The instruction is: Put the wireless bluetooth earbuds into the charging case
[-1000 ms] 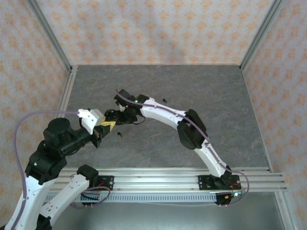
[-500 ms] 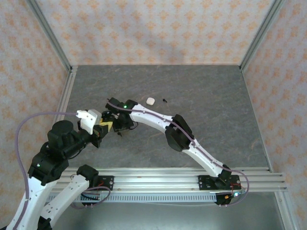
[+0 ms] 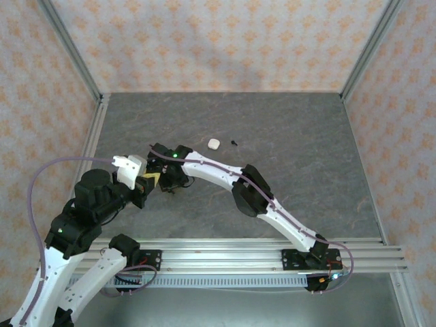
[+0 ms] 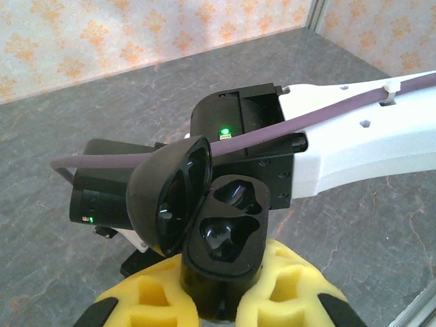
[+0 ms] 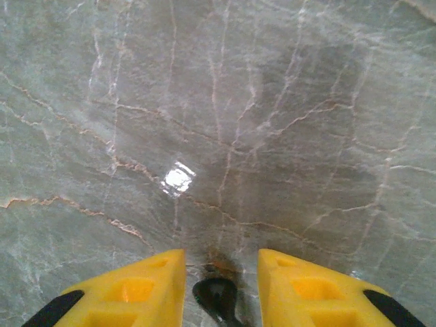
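My left gripper (image 4: pixel 221 300) (image 3: pixel 146 182) is shut on a black charging case (image 4: pixel 225 231), held upright with its lid swung open to the left. Both wells of the case are empty. My right gripper (image 5: pixel 219 272) (image 3: pixel 168 181) points down at the table just beyond the case, its wrist block close behind the open lid. Its yellow fingers (image 5: pixel 136 289) stand apart. A black earbud (image 5: pixel 216 296) lies on the table between them, with a gap on each side. Another black earbud (image 3: pixel 234 142) lies farther back.
A small white rounded case (image 3: pixel 214 144) lies on the grey stone-patterned table (image 3: pixel 286 136) beside the far earbud. Patterned walls with metal posts close in the back and sides. The right arm's links (image 3: pixel 245 194) stretch across the table's middle.
The right arm has swung left and lowered its gripper beside the left gripper, uncovering the white case. The left arm shifted only slightly, still holding the open case.
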